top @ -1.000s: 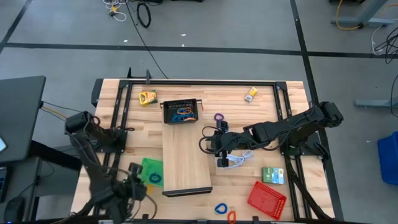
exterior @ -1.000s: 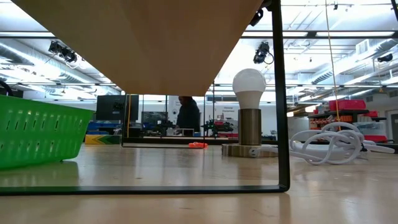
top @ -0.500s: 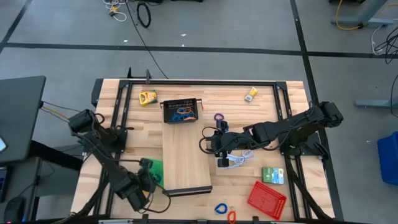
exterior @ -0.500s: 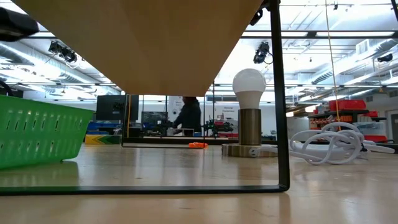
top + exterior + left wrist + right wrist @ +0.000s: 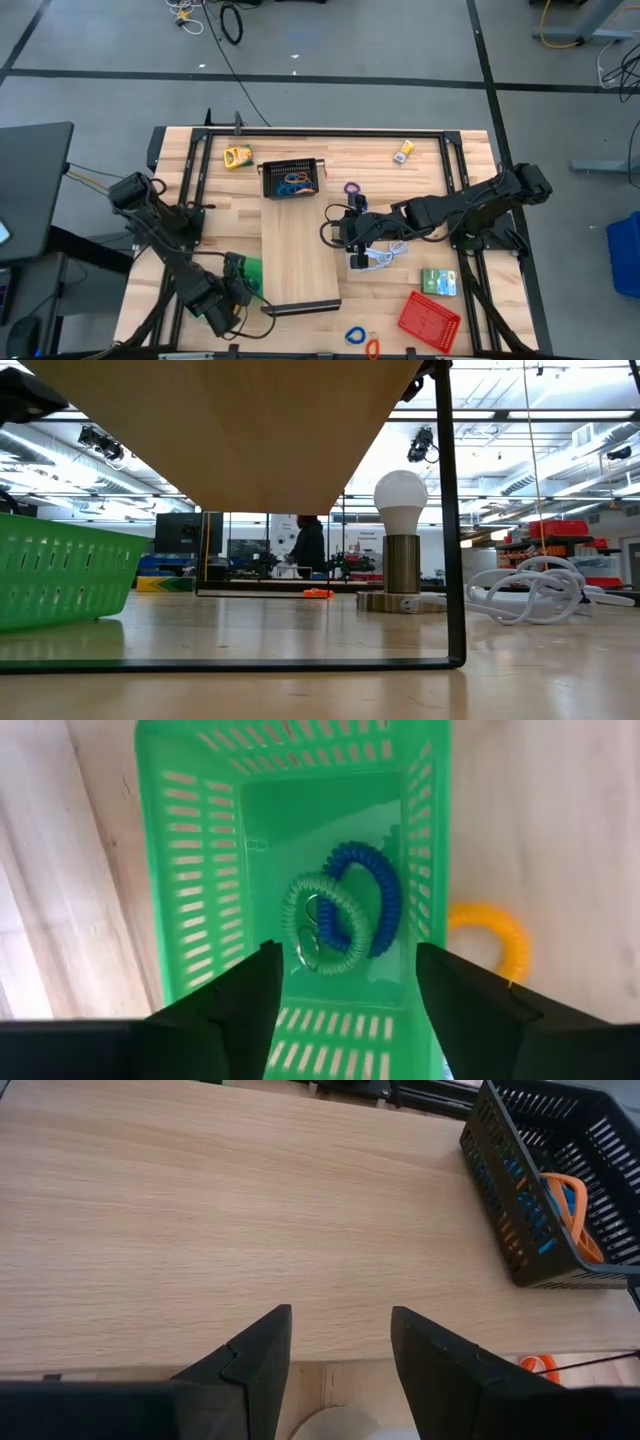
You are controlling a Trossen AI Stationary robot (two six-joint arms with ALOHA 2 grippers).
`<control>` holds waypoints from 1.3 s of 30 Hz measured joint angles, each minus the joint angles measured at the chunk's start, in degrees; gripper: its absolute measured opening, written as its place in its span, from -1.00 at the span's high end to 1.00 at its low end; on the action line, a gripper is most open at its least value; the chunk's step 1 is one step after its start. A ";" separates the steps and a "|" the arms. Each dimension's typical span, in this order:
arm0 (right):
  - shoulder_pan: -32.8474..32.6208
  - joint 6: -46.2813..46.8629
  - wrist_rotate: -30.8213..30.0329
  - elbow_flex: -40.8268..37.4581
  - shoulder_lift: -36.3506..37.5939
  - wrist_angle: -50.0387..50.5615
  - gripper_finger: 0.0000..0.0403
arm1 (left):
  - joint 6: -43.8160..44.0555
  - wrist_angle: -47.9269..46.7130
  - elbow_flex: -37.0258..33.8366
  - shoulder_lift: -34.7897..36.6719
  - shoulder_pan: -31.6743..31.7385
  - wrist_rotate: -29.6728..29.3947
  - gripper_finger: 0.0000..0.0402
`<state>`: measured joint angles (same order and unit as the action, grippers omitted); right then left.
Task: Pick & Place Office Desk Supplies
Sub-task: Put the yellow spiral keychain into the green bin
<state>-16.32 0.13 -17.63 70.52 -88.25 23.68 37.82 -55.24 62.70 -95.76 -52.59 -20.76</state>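
Note:
My left gripper [image 5: 345, 1010] hangs open over the green mesh tray [image 5: 246, 268] at the table's near left, fingers pointing down into it. On the tray's floor a pale green coil band [image 5: 318, 920] lies partly over a blue coil band [image 5: 372, 895]; neither touches the fingers. A yellow band [image 5: 492, 932] lies on the table just outside the tray wall. My right gripper [image 5: 340, 1370] waits open above the right edge of the pale wooden board [image 5: 298, 250], with nothing between its fingers. The black mesh tray [image 5: 291, 179] holds orange and blue bands.
A purple band [image 5: 351, 188], a white cable [image 5: 378, 257], a green box [image 5: 438, 281] and the red tray [image 5: 428, 318] lie to the right. A blue band [image 5: 354, 335] and an orange one [image 5: 372, 348] sit near the front edge. Yellow boxes [image 5: 237, 157] [image 5: 404, 151] stand at the back.
My left gripper has gone toward the table's right and sunk a little, from beside the green tray to over it, and now hides the tray's near part in the high view. The right arm has kept still.

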 joint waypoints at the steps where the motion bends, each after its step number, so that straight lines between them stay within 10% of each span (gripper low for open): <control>1: 0.00 0.02 0.00 0.00 0.00 0.02 0.10 | 0.67 -0.01 0.00 0.55 -0.28 0.29 -0.20; 39: 0.09 0.26 0.00 0.00 0.00 0.15 0.10 | 8.49 14.28 0.00 -7.17 -8.32 1.44 -0.12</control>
<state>-16.23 0.39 -17.63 70.52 -88.25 23.83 46.31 -40.96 62.70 -102.93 -60.92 -19.32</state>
